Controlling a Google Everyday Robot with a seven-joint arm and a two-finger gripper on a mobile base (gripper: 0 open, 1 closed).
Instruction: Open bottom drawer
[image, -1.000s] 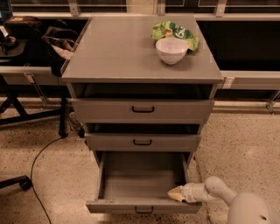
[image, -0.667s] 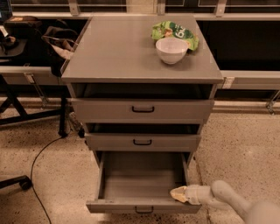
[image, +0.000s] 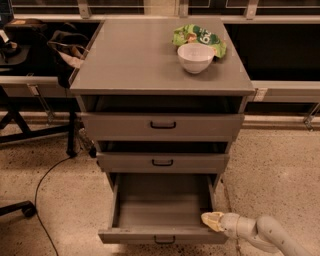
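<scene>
The bottom drawer (image: 162, 235) of the grey cabinet is pulled far out, its plain grey inside bare. Its small black bar handle (image: 165, 241) shows at the lower edge of the front panel. My gripper (image: 211, 220) comes in from the lower right and sits at the drawer's right front corner, just inside the front panel, touching or nearly touching the right wall.
The middle drawer (image: 162, 162) and top drawer (image: 162, 126) stand slightly out. On the cabinet top (image: 130, 60) are a white bowl (image: 195, 57) and a green chip bag (image: 200, 37). A chair base (image: 20, 207) and a cable (image: 42, 185) lie on the floor at left.
My arm has shifted higher and to the right; the gripper stays at the drawer's right front corner. The drawer stands as far out as before.
</scene>
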